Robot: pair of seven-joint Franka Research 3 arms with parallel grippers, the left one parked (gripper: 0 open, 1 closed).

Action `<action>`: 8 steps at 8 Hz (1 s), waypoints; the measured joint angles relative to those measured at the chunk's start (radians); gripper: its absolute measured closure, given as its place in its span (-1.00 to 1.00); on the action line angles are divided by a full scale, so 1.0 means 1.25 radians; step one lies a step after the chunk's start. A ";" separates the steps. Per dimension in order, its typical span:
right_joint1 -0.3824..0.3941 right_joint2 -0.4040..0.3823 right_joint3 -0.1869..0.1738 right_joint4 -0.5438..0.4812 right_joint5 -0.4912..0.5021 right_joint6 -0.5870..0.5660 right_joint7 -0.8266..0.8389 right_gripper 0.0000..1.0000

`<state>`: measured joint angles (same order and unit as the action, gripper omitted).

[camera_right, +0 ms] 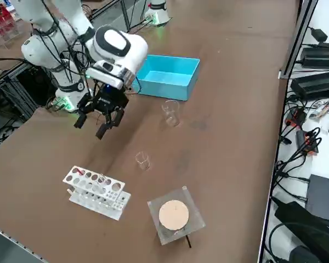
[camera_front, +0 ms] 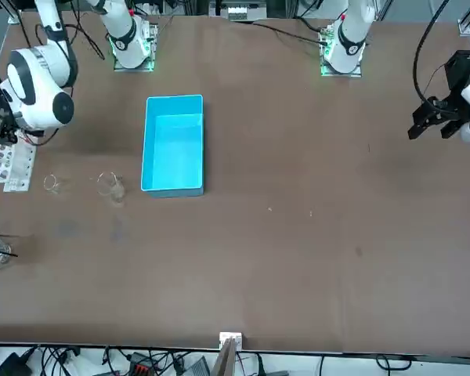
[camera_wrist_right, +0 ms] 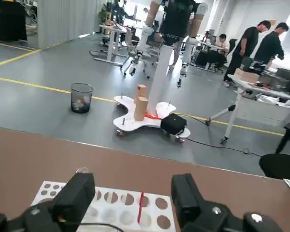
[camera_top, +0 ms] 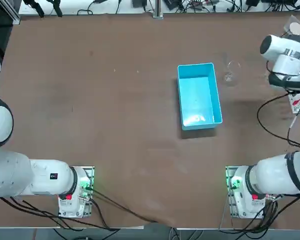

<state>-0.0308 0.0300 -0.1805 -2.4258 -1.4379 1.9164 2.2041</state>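
My right gripper (camera_right: 101, 125) hangs open above the table with nothing between its black fingers (camera_wrist_right: 75, 193). It is near the table's right edge, between the blue bin (camera_right: 167, 87) and a white test tube rack (camera_right: 96, 192). In the wrist view the rack (camera_wrist_right: 111, 205) lies just beyond the fingertips, with a thin red item (camera_wrist_right: 141, 200) standing in one of its holes. A small glass beaker (camera_right: 142, 160) stands close to the rack, and a larger one (camera_right: 171, 112) stands beside the bin.
The blue bin (camera_top: 180, 95) looks empty apart from a glint. A clear square holder with a tan disc (camera_right: 174, 215) sits past the rack near the table corner. Several people and other equipment stand in the room beyond the table edge.
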 joint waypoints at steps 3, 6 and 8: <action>-0.045 0.063 0.000 -0.020 -0.119 0.032 0.138 -0.89; -0.080 0.170 0.001 -0.023 -0.252 0.033 0.307 -0.85; -0.092 0.199 0.001 -0.020 -0.279 0.036 0.350 -0.83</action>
<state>-0.1454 0.2782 -0.1793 -2.4509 -1.7867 1.9619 2.6413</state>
